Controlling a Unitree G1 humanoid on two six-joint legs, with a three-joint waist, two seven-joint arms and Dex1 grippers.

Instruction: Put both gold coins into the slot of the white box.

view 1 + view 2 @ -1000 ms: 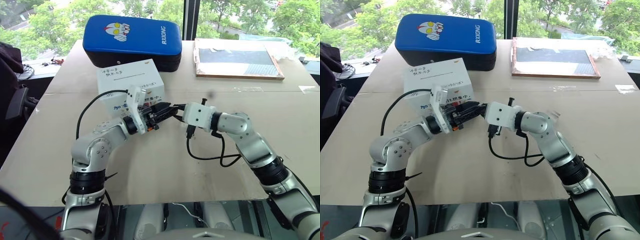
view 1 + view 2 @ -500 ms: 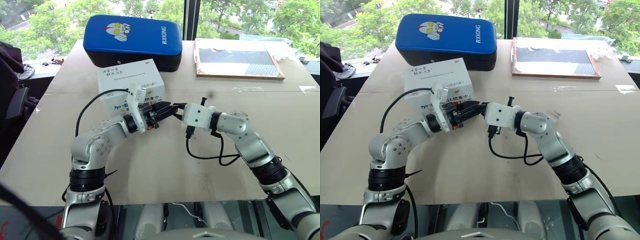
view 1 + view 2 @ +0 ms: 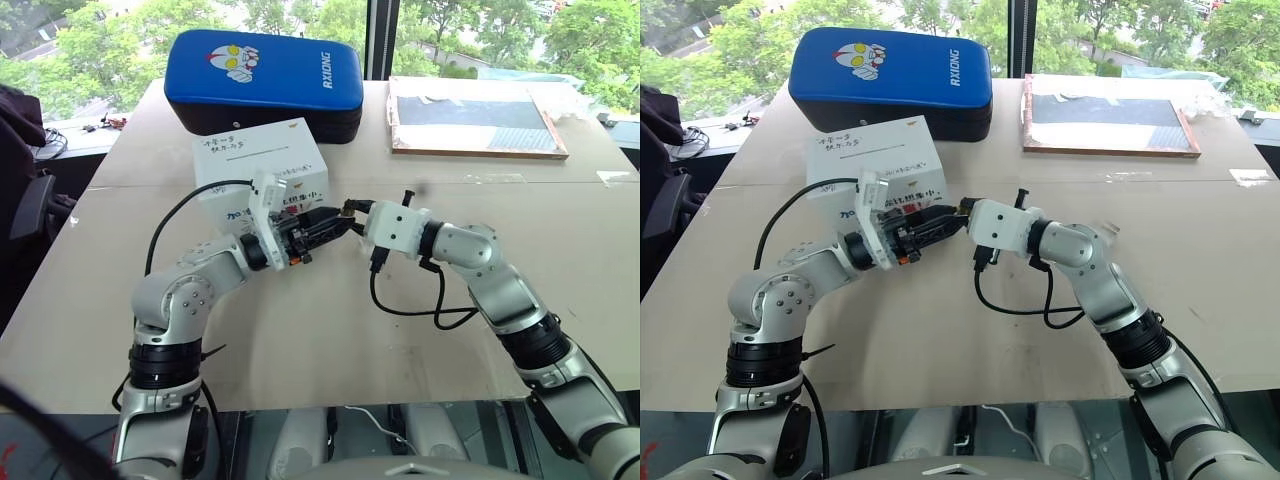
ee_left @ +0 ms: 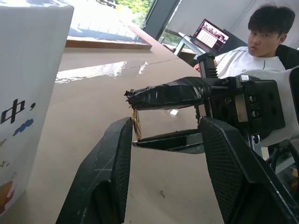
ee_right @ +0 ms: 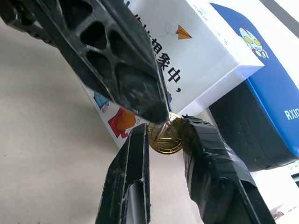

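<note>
Both arms meet above the bare front part of the table (image 3: 330, 340), fingertip to fingertip, in what reads as a hand-to-hand transfer. The right gripper (image 5: 164, 135) is clamped on a gold coin (image 5: 166, 135), which is held between its two fingers, one of them taped, so that the rim takes the squeeze and the flat faces stay exposed. The left gripper (image 4: 163, 128) has its fingers apart, straddling the right gripper's tips; in the left wrist view one finger lies just beside the coin's rim, though whether it touches cannot be told. The posture suggests the coin is being passed, or re-seated for a better hold, before insertion. A second coin cannot be made out. Just beyond the two grippers stands the white box (image 3: 262, 165), printed side toward the robot and plain face with handwriting up; the slot (image 3: 262, 146) is a thin dark line across that top face, so the coin would probably have to arrive edge-down from above. Behind the box lies a blue padded case (image 3: 265, 78), and a framed board (image 3: 475, 118) rests at the far right. A seated person (image 4: 261, 42) is across the room.
</note>
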